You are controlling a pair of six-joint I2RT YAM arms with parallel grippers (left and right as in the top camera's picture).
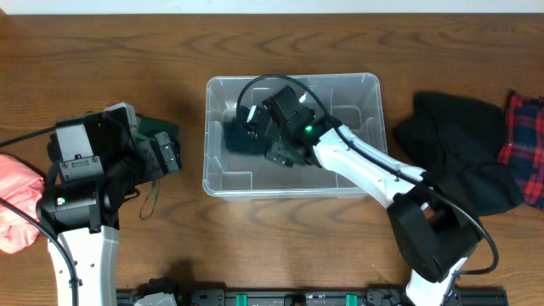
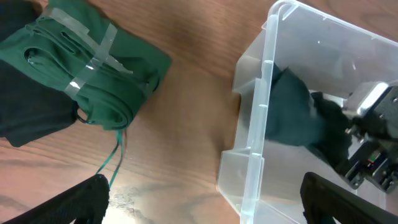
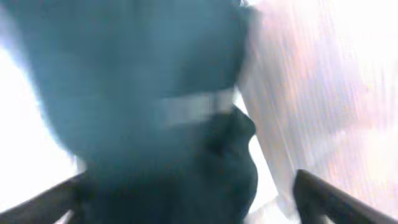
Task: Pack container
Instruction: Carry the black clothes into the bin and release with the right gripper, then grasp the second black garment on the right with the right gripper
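Observation:
The clear container (image 1: 293, 79) stands at the table's middle; it also shows in the left wrist view (image 2: 264, 93). A dark teal folded cloth (image 1: 236, 140) lies in its left part. My right gripper (image 1: 249, 129) reaches into the container over that cloth. In the blurred right wrist view the teal cloth (image 3: 143, 93) fills the space between the wide-apart fingers (image 3: 189, 205). My left gripper (image 2: 205, 208) is open and empty over bare wood just left of the container. A green taped bundle (image 2: 81, 68) lies beside it, also in the overhead view (image 1: 160, 129).
A pink cloth (image 1: 17, 204) lies at the far left edge. A black garment (image 1: 459, 144) and a red plaid cloth (image 1: 527, 144) lie to the right of the container. A green string (image 2: 115, 158) trails from the bundle.

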